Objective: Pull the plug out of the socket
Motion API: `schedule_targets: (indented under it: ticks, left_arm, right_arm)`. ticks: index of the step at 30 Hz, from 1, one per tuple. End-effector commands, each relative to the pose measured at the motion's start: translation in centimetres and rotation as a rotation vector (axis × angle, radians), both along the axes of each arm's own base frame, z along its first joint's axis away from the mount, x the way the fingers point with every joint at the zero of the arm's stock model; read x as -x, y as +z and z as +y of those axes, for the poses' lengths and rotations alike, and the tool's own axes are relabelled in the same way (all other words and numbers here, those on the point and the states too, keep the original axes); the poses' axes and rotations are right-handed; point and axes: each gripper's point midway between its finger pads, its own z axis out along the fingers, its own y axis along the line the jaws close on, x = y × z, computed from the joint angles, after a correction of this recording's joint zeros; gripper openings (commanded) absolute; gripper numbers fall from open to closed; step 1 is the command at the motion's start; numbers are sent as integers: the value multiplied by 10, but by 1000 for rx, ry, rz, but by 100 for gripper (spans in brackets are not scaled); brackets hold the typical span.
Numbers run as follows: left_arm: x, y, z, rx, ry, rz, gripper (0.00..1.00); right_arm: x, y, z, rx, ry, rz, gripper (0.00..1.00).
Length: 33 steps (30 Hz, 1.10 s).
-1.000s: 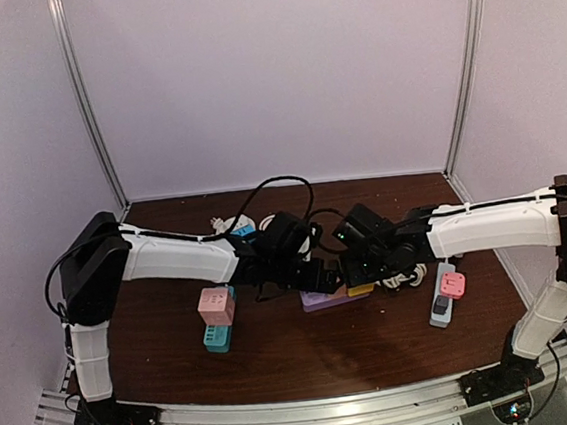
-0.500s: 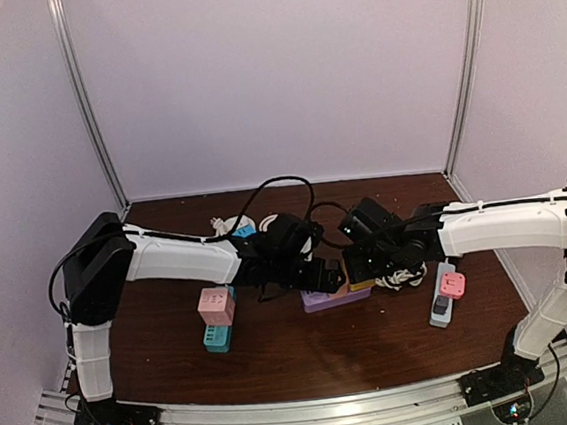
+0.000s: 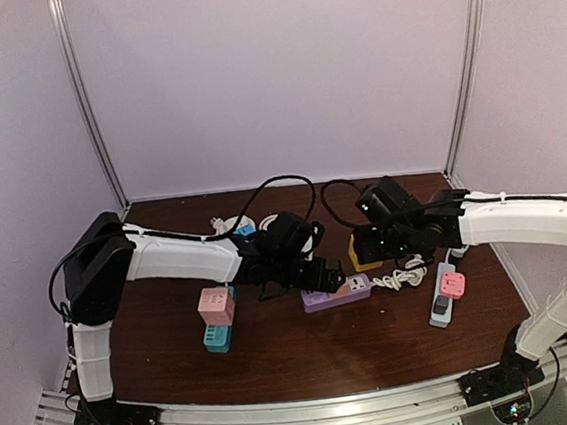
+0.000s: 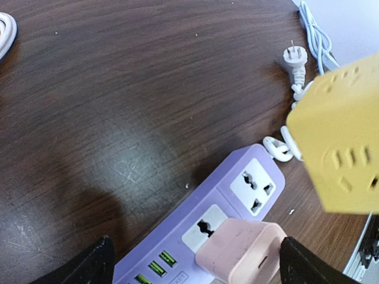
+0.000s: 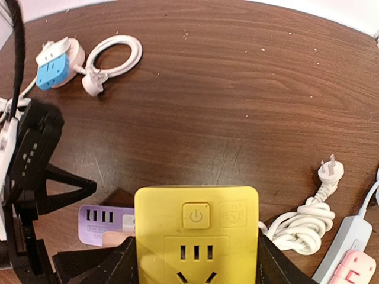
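A purple power strip (image 3: 334, 296) lies at the table's middle, with a pink adapter (image 4: 240, 255) plugged into it. My left gripper (image 3: 322, 277) is open, its jaws wide apart astride the strip (image 4: 177, 242); the adapter sits against the right finger (image 4: 303, 263). My right gripper (image 3: 369, 248) is shut on a yellow cube plug (image 3: 360, 253) and holds it in the air, above and to the right of the strip. In the right wrist view the yellow cube (image 5: 196, 231) fills the space between my fingers, and the strip (image 5: 102, 220) shows behind it. The cube also shows in the left wrist view (image 4: 340, 148).
A pink cube on a teal strip (image 3: 217, 337) lies at the left. A grey strip (image 3: 441, 306) with a pink cube (image 3: 452, 285) lies at the right. A coiled white cable (image 5: 299, 229) lies beside the purple strip. A blue-white round socket (image 5: 50, 62) sits at the back.
My right gripper has lifted the yellow cube plug off the purple strip and moved it up and to the right. The left gripper has stayed over the strip.
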Motion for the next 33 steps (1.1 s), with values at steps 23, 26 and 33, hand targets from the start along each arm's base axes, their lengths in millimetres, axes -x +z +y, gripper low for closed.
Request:
schedule_targets:
  ticks: [23, 26, 33]
  left_arm:
    - [3, 74, 11, -56, -91, -73, 98]
    - [4, 76, 14, -55, -84, -77, 98]
    - [4, 79, 16, -54, -80, -85, 98]
  right_arm:
    - [-215, -11, -166, -615, -225, -87, 19]
    - [-222, -25, -178, -655, -240, -68, 22]
    - [-219, -51, -204, -729, -277, -28, 34]
